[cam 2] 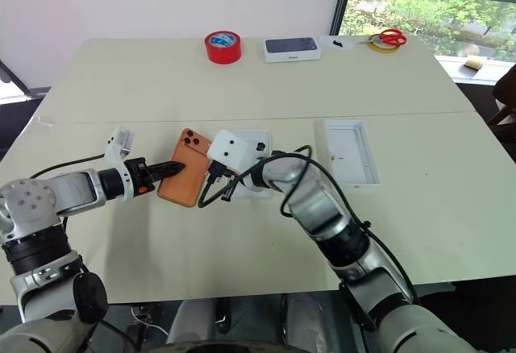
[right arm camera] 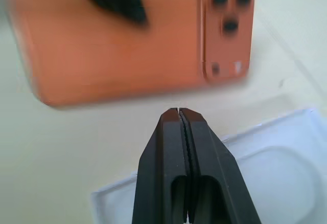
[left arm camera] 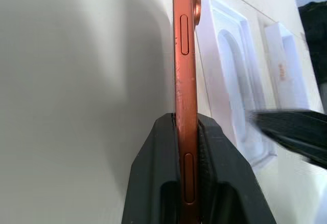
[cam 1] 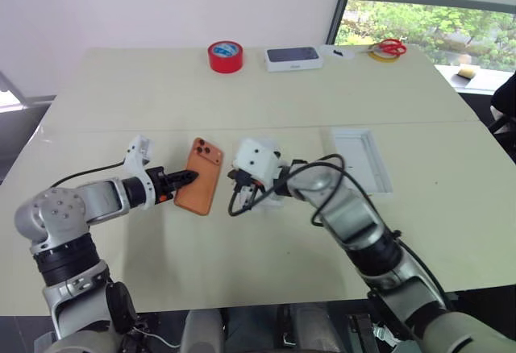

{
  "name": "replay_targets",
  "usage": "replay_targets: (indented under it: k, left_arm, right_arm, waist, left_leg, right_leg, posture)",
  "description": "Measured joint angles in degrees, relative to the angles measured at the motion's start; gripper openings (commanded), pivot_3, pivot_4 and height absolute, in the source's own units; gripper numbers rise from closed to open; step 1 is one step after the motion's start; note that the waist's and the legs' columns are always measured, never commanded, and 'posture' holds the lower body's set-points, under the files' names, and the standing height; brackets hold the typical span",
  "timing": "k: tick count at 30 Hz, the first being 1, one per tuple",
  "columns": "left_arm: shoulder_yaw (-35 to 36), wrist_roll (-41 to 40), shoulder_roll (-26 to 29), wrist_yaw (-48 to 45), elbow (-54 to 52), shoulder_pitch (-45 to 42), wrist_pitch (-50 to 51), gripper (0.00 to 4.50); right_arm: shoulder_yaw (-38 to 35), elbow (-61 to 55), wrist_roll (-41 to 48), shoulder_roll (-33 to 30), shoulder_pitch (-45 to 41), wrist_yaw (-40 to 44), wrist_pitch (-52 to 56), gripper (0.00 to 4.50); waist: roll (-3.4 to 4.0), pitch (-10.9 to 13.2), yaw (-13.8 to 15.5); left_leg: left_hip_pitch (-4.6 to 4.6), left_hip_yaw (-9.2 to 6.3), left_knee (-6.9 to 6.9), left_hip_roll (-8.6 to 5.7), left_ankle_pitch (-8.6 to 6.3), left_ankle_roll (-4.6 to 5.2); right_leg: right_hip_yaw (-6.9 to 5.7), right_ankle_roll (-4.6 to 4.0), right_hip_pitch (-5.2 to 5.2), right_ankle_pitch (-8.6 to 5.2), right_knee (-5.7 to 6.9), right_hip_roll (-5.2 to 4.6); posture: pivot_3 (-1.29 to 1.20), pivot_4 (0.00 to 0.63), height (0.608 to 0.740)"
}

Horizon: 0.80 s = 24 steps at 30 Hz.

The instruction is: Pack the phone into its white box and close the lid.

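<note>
The phone point(cam 1: 200, 176) is clamped edgewise by the left end effector point(cam 1: 184, 179) — right end effector point(right arm camera: 179, 115), beside the phone, is pressed closed, empty.

I see the phone point(cam 1: 200, 176), slim and orange, back up with its wide three-lens camera bar across the far end, pinched at one long edge between the black fingers of the left gripper point(cam 1: 187, 179) and raised off the table. The lid point(cam 1: 360, 160), a hollow white rectangle, lies open side up well to the right. Whether the white tray point(cam 2: 256, 168) just right of the phone is the box, I cannot tell.
</note>
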Motion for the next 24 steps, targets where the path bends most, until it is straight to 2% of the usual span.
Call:
replay_targets:
  k: [6, 10, 14, 17, 19, 24]
  left_arm:
    - [11.7, -2.8, -6.3, 8.0, 2.6, -4.5, 0.0, 0.03]
    - [14.1, -6.5, -15.7, 14.0, 0.1, -9.3, 0.0, 0.03]
    - [12.3, -7.8, -26.1, 18.6, -2.8, -10.2, -0.2, 0.03]
    - [8.9, -6.7, -30.9, 21.0, -3.3, -9.1, -0.8, 0.03]
    - [5.2, -5.4, -31.7, 22.1, -3.2, -7.8, -1.5, 0.03]
    - [2.7, -3.5, -31.8, 23.0, -2.7, -5.4, -4.7, 0.03]
  right_arm:
    - [-9.6, -5.5, 5.8, -6.7, 6.5, 1.9, -2.6, 0.00]
    - [-17.9, -6.2, 11.6, -12.7, 10.6, 5.3, -4.5, 0.00]
    - [-25.3, -6.3, 16.6, -16.2, 13.5, 7.0, -5.4, 0.00]
    - [-29.1, -6.7, 19.8, -17.6, 15.7, 7.1, -5.4, 0.00]
    - [-31.0, -8.3, 21.6, -19.4, 18.5, 7.2, -5.5, 0.00]
    - [-32.8, -10.5, 23.6, -21.3, 21.4, 6.1, -5.4, 0.00]
  waist:
    - [-0.17, 0.1, 0.6]
    - [-0.25, 0.1, 1.7]
    - [-0.29, 0.2, 1.4]
    - [-0.28, 0.2, 1.1]
    - [-0.27, 0.2, 1.2]
    - [-0.27, 0.2, 1.3]
  left_leg:
    - [-0.17, -0.03, 0.10, -0.06, -0.01, 0.03]
    - [-0.17, -0.05, 0.16, -0.11, -0.05, 0.09]
    - [-0.11, -0.03, 0.12, -0.09, -0.04, 0.09]
    - [-0.08, -0.03, 0.06, -0.07, -0.02, 0.06]
    - [-0.08, -0.03, 0.06, -0.07, -0.02, 0.06]
    - [-0.08, -0.03, 0.10, -0.08, -0.02, 0.06]
  right_leg:
    - [-0.07, 0.01, -0.03, 0.00, -0.05, -0.04]
    - [-0.09, 0.03, 0.09, 0.00, -0.13, -0.08]
    - [-0.07, 0.03, 0.08, 0.01, -0.13, -0.02]
    - [-0.06, 0.02, 0.06, 0.00, -0.12, 0.03]
    - [-0.06, 0.02, 0.04, 0.00, -0.12, 0.03]
    - [-0.04, 0.01, 0.05, 0.00, -0.12, 0.02]
  posture:
    - [0.00, 0.150, 0.730]
    - [0.00, 0.150, 0.730]
    - [0.00, 0.150, 0.730]
    - [0.00, 0.150, 0.730]
    - [0.00, 0.150, 0.730]
    - [0.00, 0.150, 0.730]
